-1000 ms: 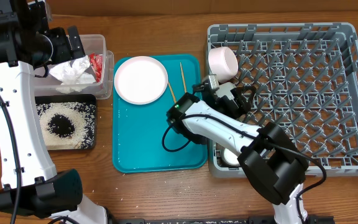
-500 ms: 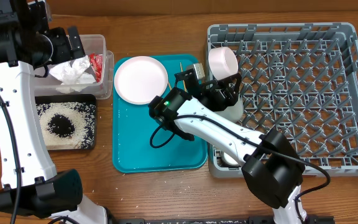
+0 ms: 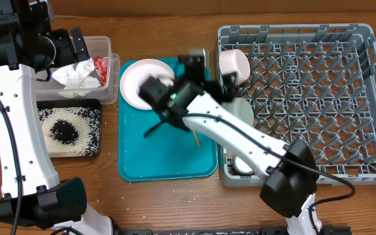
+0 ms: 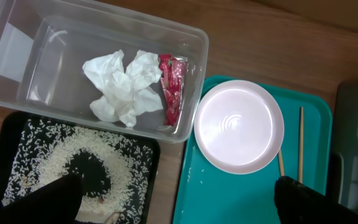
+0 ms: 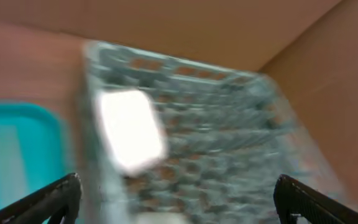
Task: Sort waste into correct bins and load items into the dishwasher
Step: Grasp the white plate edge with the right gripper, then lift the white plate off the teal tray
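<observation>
Even bright light, right wrist view motion-blurred

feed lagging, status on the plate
Left gripper open, right gripper open, both empty. Pink plate on teal tray, not yet racked. Right arm crosses over plate's edge.

Left arm (image 3: 5, 111) and right arm (image 3: 234, 134): glossy white tubular link shells, chunky black joint housings, a thin black cable (image 3: 20, 171) trailing along each, small green lamp (image 3: 173, 96) lit on the right arm's black joint; left pincer (image 4: 178, 202) and right pincer (image 5: 179, 199) fingers matte black, blunt-tipped.
</observation>
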Motion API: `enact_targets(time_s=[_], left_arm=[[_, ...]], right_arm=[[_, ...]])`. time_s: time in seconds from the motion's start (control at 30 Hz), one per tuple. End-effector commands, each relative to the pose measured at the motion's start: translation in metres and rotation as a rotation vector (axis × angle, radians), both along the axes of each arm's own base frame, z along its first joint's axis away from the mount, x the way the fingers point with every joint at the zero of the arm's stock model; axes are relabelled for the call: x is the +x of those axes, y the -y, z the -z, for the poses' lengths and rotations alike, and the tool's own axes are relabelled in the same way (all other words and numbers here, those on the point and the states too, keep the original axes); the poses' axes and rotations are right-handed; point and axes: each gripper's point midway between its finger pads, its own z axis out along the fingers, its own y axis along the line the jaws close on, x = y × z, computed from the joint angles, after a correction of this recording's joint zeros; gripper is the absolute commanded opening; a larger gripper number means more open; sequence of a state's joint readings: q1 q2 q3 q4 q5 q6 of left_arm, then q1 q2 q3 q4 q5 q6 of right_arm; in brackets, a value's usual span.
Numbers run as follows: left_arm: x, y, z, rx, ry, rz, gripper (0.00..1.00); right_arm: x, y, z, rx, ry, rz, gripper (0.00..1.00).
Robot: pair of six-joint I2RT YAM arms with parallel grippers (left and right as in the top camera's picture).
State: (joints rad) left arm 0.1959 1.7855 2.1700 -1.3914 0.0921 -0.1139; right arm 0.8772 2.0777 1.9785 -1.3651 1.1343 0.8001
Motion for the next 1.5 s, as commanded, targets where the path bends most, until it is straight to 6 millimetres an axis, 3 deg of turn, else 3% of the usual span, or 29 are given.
enact_targets(time_s=[0.0, 0.13, 0.27, 0.4, 0.57, 0.67, 0.93, 1.13, 1.27, 1.47], left_arm=[[0.004, 0.004, -0.002, 0.000, 0.006, -0.002, 1.00], [0.004, 0.004, -0.002, 0.000, 0.006, -0.002, 1.00], [0.004, 0.004, -0.002, 0.000, 0.006, -0.002, 1.00], [0.004, 0.004, -0.002, 0.000, 0.006, -0.002, 1.00], [0.004, 0.004, -0.002, 0.000, 0.006, -0.002, 1.00], [0.004, 0.004, -0.002, 0.000, 0.006, -0.002, 1.00], [0.004, 0.004, -0.002, 0.000, 0.006, -0.002, 1.00], [0.004, 0.004, -0.002, 0.000, 0.006, -0.002, 1.00], [0.004, 0.004, -0.002, 0.000, 0.006, -0.002, 1.00], [0.004, 0.004, -0.002, 0.000, 0.006, -0.002, 1.00]], right_arm=[[0.006, -0.067, -0.014, 0.231, -0.213, -0.307, 1.00], [0.007, -0.123, -0.044, 0.387, -0.225, -0.569, 0.98], [0.019, -0.136, -0.042, 0.494, -0.201, -0.594, 0.91], [0.037, -0.142, -0.014, 0.682, -0.240, -0.548, 0.84], [0.050, -0.139, 0.047, 0.851, -0.340, -0.450, 0.78], [0.049, -0.136, 0.082, 0.855, -0.393, -0.418, 0.73], [0.042, -0.140, 0.145, 0.887, -0.437, -0.350, 0.41], [0.037, -0.137, 0.193, 0.885, -0.502, -0.253, 0.29], [0.033, -0.133, 0.209, 0.875, -0.528, -0.221, 0.29], [0.029, -0.128, 0.213, 0.868, -0.544, -0.184, 0.29]])
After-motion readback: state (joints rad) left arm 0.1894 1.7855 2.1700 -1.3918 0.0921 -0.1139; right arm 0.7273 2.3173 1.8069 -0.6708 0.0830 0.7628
